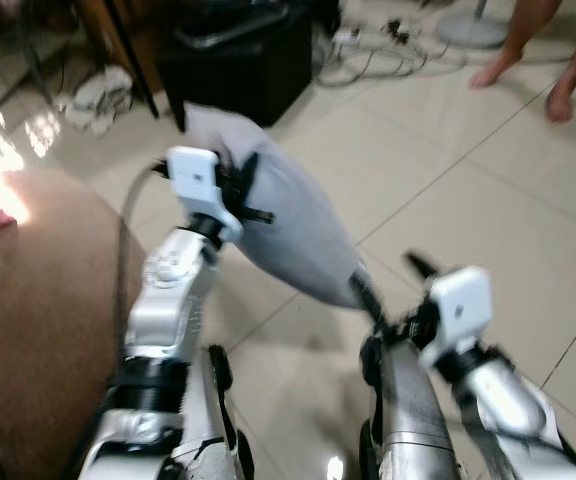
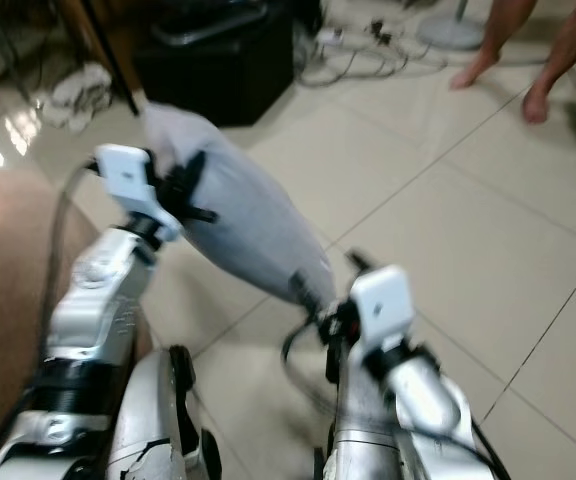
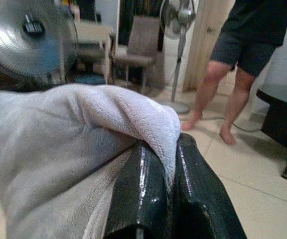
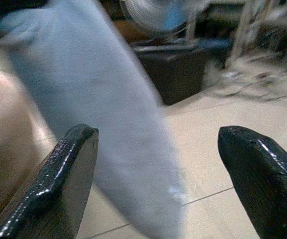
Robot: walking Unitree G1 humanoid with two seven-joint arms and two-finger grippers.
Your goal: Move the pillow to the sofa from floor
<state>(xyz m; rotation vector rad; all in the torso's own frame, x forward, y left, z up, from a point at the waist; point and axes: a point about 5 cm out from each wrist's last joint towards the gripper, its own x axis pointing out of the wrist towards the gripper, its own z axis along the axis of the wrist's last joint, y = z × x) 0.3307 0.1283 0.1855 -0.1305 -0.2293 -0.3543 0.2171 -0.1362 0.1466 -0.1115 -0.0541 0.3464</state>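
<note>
The grey pillow (image 1: 288, 225) hangs in the air above the tiled floor (image 1: 488, 210), slanting from its far upper end near the left hand (image 1: 240, 190) down toward the right hand (image 1: 393, 290). The left hand has its two black fingers (image 3: 141, 194) pressed together on a fold of the pillow's fluffy cover, holding it up by that upper edge. The right hand sits at the pillow's lower near end with its fingers (image 4: 59, 184) spread wide apart, the fabric lying in the gap between them; whether either finger touches the cloth cannot be told through the blur. The brown sofa (image 1: 38, 330) lies at the near left, just beside the left arm, and the pillow is not on it. Farther off stand a black box (image 1: 238, 60) with tangled cables (image 1: 378, 50) on the floor to its right. A person's bare legs (image 1: 548, 50) stand at the far right, and a standing fan (image 3: 29, 35) shows behind the pillow in the left wrist view
</note>
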